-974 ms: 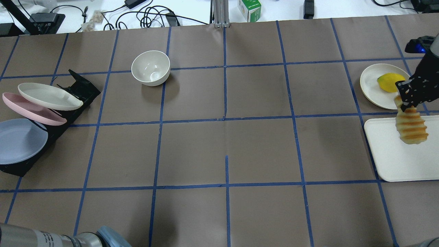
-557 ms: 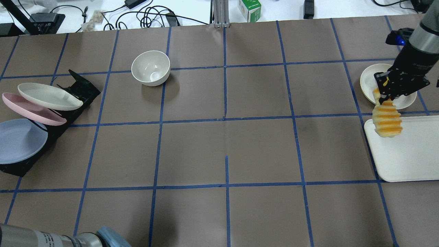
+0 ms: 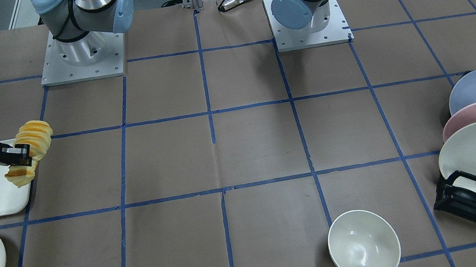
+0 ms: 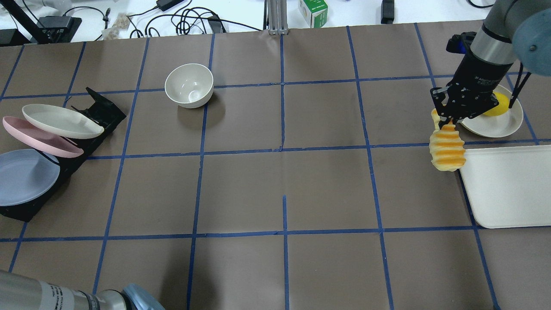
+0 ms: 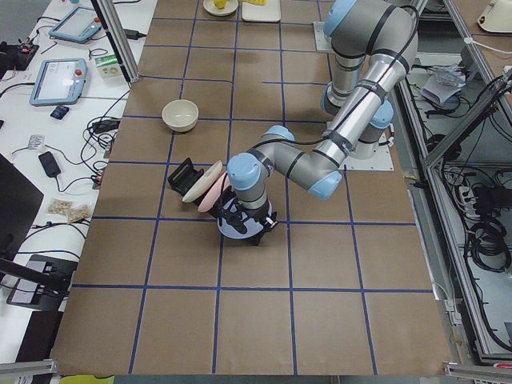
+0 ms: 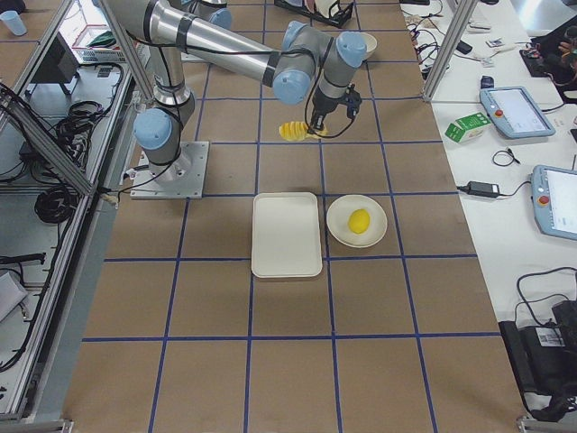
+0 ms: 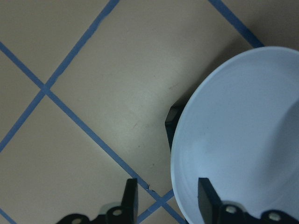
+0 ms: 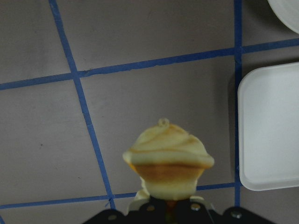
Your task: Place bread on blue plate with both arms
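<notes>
Carry step: right tool [image 4: 447,119] grips bread [image 4: 447,151] aloft near white tray's edge; left tool [image 7: 168,198] spread astride plate [image 7: 233,140] rim. You close it next, lift plate.

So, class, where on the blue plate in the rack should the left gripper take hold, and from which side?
The blue plate is shallow and leans in the rack, so probably only its thin rim fits between jaws. Take the open side, away from the pink plate overlapping its other edge. The left gripper, open, sits over that rim.
</notes>
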Controlling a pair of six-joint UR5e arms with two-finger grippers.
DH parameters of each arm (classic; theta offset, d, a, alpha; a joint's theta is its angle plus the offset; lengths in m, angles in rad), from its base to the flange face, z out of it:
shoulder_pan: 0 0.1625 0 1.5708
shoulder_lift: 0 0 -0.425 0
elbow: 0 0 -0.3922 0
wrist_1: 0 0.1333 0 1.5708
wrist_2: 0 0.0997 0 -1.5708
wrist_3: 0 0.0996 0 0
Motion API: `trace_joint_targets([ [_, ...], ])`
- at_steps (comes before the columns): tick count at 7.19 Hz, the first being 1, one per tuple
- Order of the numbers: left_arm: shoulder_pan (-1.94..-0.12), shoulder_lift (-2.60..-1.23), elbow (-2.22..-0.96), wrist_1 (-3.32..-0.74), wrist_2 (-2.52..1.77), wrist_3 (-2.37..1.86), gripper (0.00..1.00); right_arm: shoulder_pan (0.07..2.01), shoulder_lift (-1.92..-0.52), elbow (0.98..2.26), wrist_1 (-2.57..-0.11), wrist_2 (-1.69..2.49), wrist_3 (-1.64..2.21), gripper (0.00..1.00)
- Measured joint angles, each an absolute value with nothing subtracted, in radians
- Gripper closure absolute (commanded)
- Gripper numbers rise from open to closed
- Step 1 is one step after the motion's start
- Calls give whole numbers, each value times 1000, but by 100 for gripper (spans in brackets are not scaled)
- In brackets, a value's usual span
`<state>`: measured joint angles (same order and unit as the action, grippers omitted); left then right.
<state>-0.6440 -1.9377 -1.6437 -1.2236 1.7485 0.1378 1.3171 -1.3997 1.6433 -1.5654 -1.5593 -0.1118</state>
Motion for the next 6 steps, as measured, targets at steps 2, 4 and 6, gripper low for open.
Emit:
trace_joint_targets([
  [2, -644, -1969, -1639, -1222, 1754, 138, 58, 1323, -1400, 1647, -1565, -1557, -107, 100],
  [4, -643, -1981, -1631, -1223, 1765, 142, 100, 1324, -1400, 1649, -1565, -1557, -106, 100],
  [6, -643, -1989, -1628, -1223, 1777, 144, 100, 1324, -1399, 1650, -1564, -1557, -106, 100],
])
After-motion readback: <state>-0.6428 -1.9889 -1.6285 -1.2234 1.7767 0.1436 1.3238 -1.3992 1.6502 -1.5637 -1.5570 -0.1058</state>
